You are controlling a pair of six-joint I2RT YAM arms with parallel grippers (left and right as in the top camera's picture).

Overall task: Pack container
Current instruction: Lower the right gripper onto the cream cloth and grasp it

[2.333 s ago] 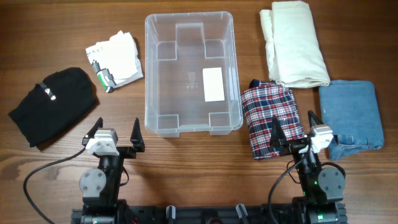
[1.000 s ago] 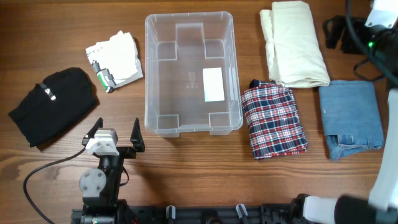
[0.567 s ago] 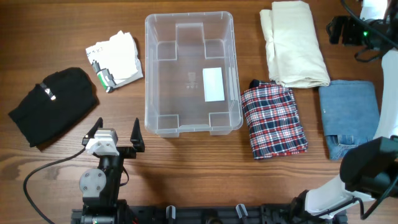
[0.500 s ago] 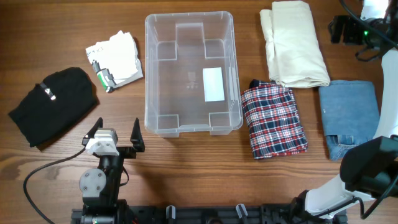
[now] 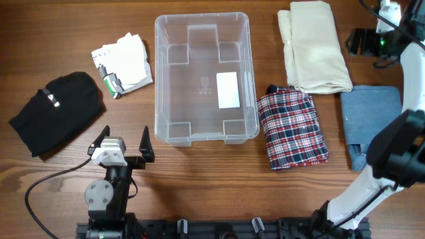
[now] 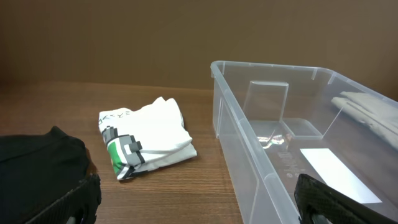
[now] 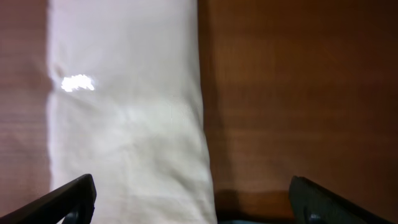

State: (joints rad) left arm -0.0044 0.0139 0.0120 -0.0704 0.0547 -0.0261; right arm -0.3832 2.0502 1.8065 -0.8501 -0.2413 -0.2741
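Container (image 5: 196,99): mid-table, empty. Clear stiff plastic, light, slick-walled; likely best gripped at rolled rim. Around it: soft black bundle (image 5: 58,111) at 8 o'clock, folded white tee (image 5: 123,63) at 10, plaid shirt (image 5: 292,129) at 4, cream cloth (image 5: 313,45) at 2, denim (image 5: 375,126) at 3. Left gripper (image 5: 126,136) at 7, spread wide, empty. Right gripper (image 7: 189,186) spread wide, empty, by cream cloth's right edge.

Table (image 5: 199,192): container (image 5: 199,79), black top (image 5: 56,113), white tee (image 5: 126,60), cream cloth (image 5: 315,46), plaid shirt (image 5: 292,129), maybe jeans (image 5: 375,119).
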